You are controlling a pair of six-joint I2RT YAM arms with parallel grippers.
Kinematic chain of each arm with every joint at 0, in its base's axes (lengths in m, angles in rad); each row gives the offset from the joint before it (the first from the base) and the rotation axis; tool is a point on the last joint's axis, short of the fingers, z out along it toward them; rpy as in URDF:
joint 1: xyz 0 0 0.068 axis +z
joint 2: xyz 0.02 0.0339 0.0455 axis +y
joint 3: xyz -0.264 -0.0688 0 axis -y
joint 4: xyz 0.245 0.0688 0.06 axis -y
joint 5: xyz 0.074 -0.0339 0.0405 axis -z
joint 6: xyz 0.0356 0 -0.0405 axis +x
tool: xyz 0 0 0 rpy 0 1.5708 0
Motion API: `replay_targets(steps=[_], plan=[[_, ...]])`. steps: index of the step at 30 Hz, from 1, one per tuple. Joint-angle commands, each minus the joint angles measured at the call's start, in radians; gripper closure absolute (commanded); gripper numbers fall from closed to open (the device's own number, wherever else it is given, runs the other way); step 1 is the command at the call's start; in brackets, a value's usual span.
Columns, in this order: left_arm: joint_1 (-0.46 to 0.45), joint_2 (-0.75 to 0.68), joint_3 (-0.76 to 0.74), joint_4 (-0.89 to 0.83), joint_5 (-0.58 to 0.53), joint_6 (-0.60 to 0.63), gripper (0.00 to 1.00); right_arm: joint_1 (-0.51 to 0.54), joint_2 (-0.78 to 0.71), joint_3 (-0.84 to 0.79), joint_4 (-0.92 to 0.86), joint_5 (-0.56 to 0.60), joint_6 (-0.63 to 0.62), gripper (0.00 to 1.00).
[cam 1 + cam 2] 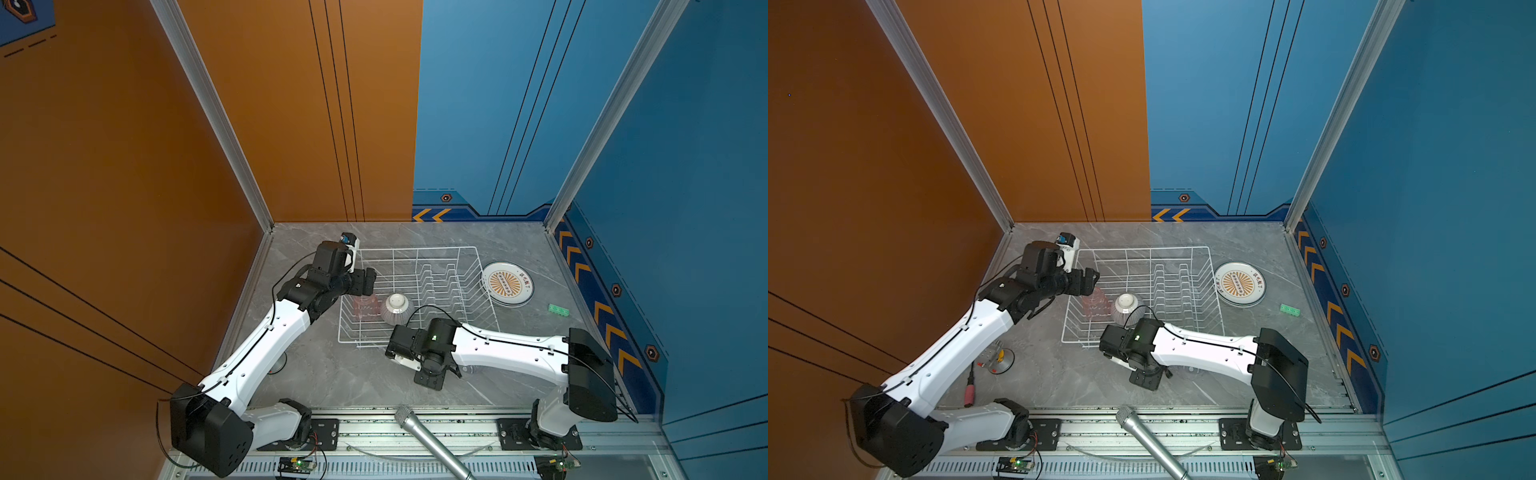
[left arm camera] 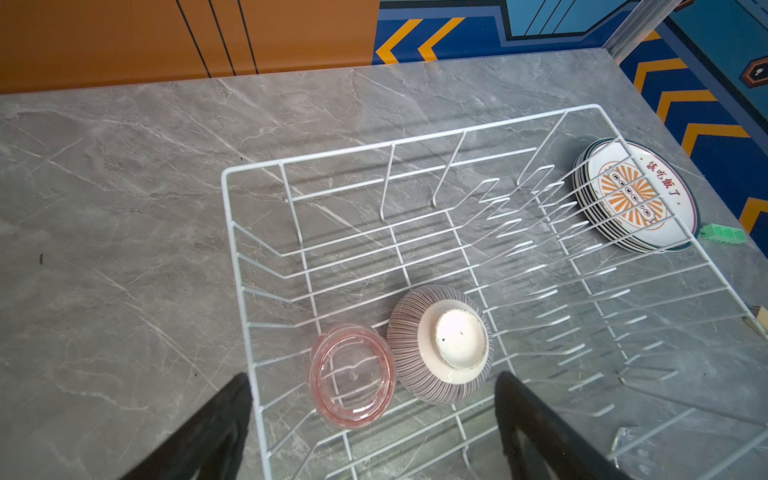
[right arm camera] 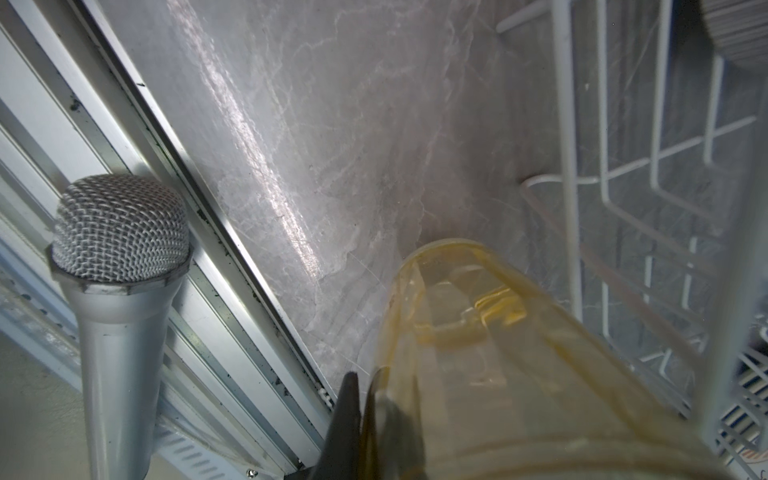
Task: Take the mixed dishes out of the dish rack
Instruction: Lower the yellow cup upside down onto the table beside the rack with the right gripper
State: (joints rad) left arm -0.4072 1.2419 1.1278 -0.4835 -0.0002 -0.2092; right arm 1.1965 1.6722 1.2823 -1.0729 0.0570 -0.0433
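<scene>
While my right gripper (image 3: 368, 399) pinches the amber tumbler (image 3: 478, 332), my left gripper (image 2: 374, 378) hangs wide apart above the pink tumbler (image 2: 352, 376).

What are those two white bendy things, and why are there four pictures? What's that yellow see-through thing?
They are two robot arms, each with a pincher at its tip. Two pictures look down from above; the other two are taken from the arms' wrists. On the grey table sits a wire dish rack with an upside-down striped bowl and a pink tumbler inside. A stack of plates lies beside it. The left gripper hangs open near the pink tumbler. The right gripper is shut on the yellow thing: an amber tumbler. The grey stick is a microphone.
</scene>
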Motion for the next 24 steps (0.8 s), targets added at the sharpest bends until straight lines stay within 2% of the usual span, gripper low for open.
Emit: replay_targets(steps=[1,24], plan=[[-0.010,0.010,0.008,-0.001,-0.009,-0.001,0.08,-0.011,0.015,-0.013,-0.003,-0.004,-0.026,1.00],[-0.009,0.037,0.026,-0.011,-0.006,0.011,0.08,-0.066,0.046,-0.024,0.043,-0.059,-0.065,1.00]])
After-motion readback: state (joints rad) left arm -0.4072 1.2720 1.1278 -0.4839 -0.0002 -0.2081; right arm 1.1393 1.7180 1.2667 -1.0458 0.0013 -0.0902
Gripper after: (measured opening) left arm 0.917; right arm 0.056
